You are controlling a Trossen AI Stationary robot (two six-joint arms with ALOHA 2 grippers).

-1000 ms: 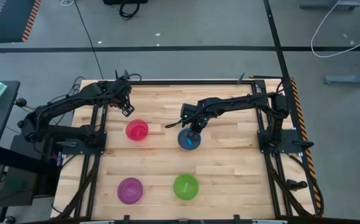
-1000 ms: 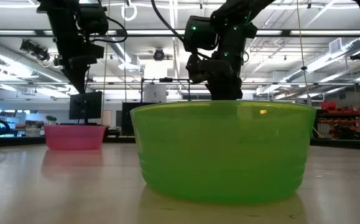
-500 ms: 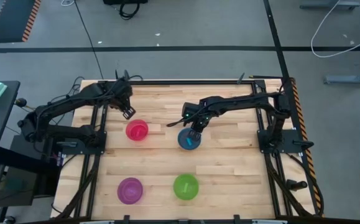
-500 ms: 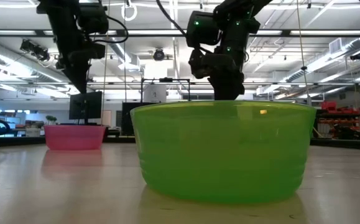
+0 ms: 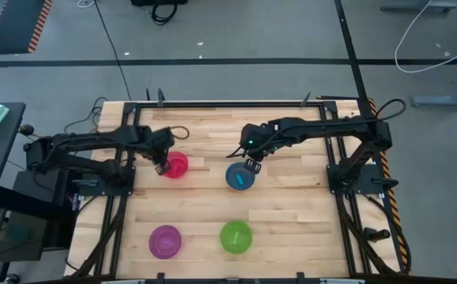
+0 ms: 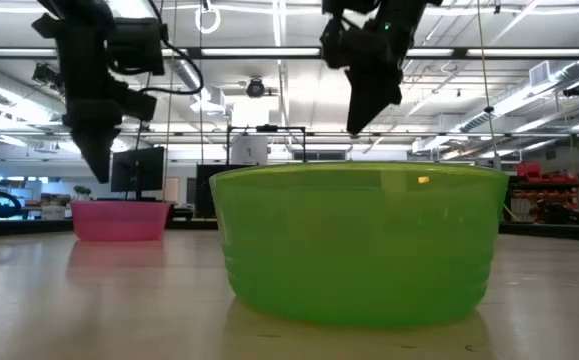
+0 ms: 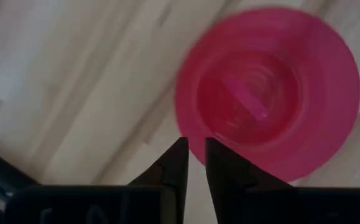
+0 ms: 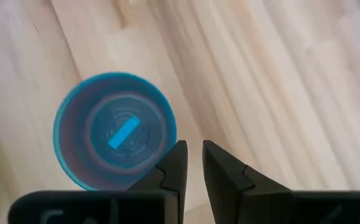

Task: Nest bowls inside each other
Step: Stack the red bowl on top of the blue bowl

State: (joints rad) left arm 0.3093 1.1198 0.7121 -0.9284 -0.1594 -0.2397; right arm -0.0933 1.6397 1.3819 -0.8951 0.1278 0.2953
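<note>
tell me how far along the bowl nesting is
Barely started, by what shows. Four bowls sit apart on the table: pink bowl, blue bowl, purple bowl and green bowl; none visibly sits inside another. In hand: nothing. The left gripper hangs over the pink bowl's rim, the right gripper above the blue one, both nearly closed and empty. All the nesting remains.

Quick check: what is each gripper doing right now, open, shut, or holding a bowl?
Left gripper: nearly shut, empty, at the pink bowl's rim.
Right gripper: nearly shut, empty, above the blue bowl.
</note>
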